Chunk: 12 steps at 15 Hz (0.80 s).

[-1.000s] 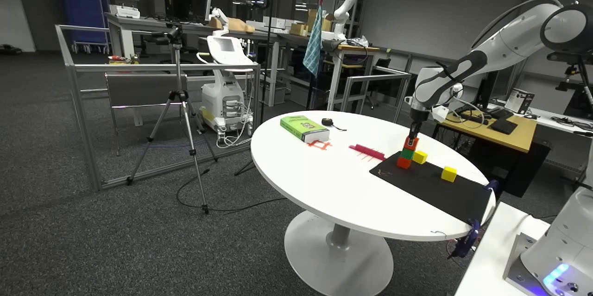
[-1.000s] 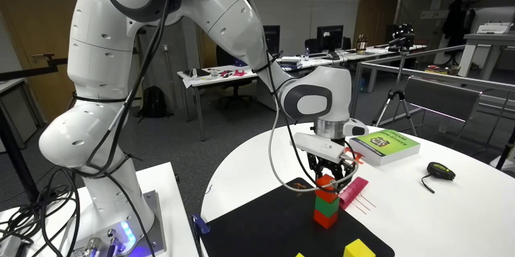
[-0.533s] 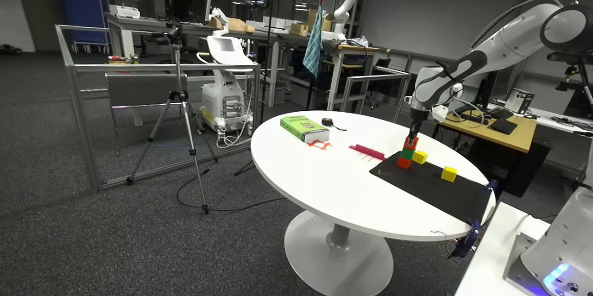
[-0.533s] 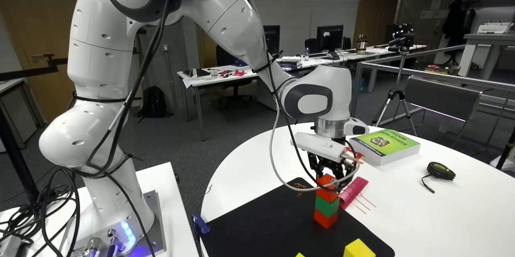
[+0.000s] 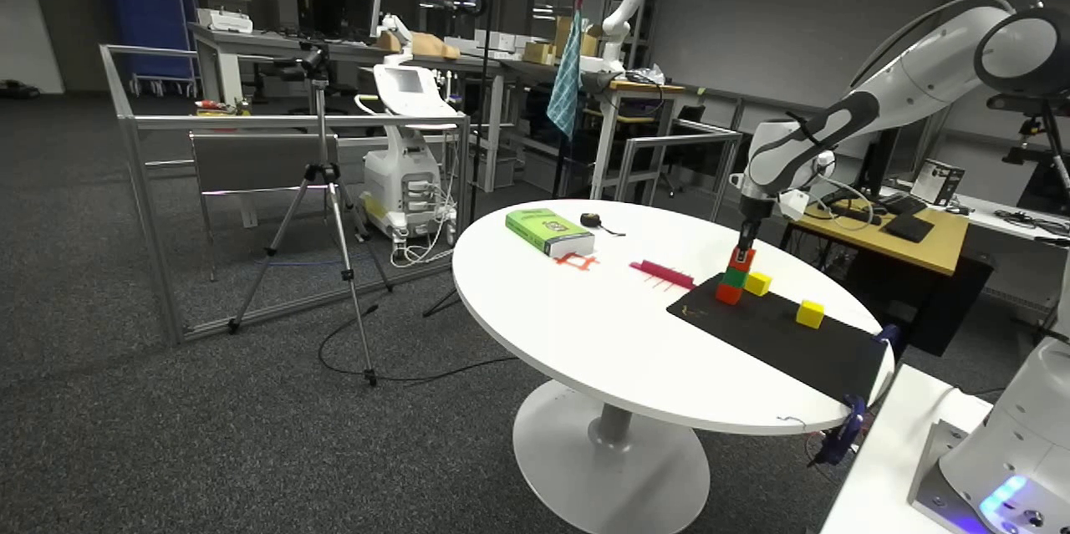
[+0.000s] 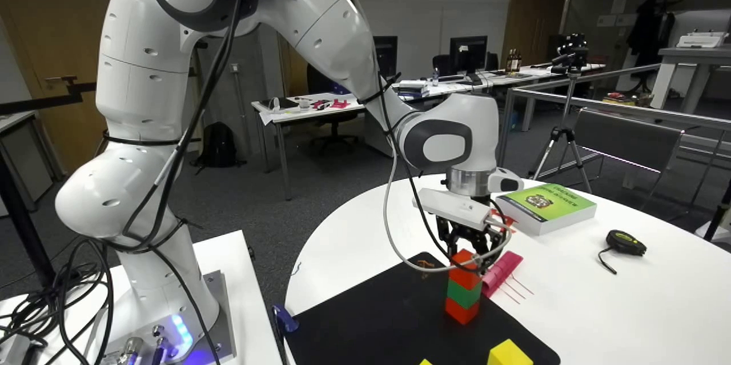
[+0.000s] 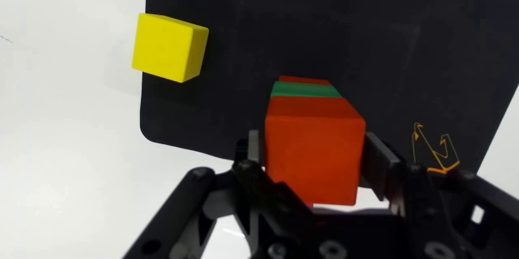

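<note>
The hand (image 7: 316, 157) stands slack around the upper red cube-shaped block (image 7: 312, 141): its fingers (image 7: 383, 163) flank it, a thin gap showing along one side; contact on the opposite side is hard to make out. That block sits directly on a green cube-shaped block (image 6: 463, 294), and a lower red cube-shaped block (image 6: 461, 312) lies directly beneath the green one. From above, only slim strips of green and lower red show. In an exterior view a pale grey cable (image 6: 422, 269) crosses before the upper red block, hiding part of it.

Under the green block's stack lies a flat black mat (image 6: 377, 319) on a round white tabletop (image 5: 568, 325). Near the green block is a yellow cube-shaped block (image 5: 757, 283); farther from it, a second yellow block (image 5: 809, 314). In an exterior view the frame cuts off both, the latter to a mere tip. A thick green-covered book (image 5: 549, 231) lies well apart from the green block.
</note>
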{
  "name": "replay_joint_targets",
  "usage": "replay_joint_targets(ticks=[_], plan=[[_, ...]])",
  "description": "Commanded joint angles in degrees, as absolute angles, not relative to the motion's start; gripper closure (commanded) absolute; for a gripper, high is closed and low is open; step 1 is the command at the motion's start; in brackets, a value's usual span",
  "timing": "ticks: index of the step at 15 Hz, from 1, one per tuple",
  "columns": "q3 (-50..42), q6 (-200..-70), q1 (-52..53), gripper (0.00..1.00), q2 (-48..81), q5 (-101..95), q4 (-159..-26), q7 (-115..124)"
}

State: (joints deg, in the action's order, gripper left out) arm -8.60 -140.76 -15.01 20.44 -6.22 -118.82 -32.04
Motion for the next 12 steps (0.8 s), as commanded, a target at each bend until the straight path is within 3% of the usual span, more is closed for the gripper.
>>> replay_joint_targets(ticks=[1, 12], plan=[[-8.4, -139.9, -15.3, 0.03, 20.7, -7.7, -117.6, -31.2], [-8.2, -137.0, -19.3, 0.00, 10.6, 0.1, -121.7, -35.2]])
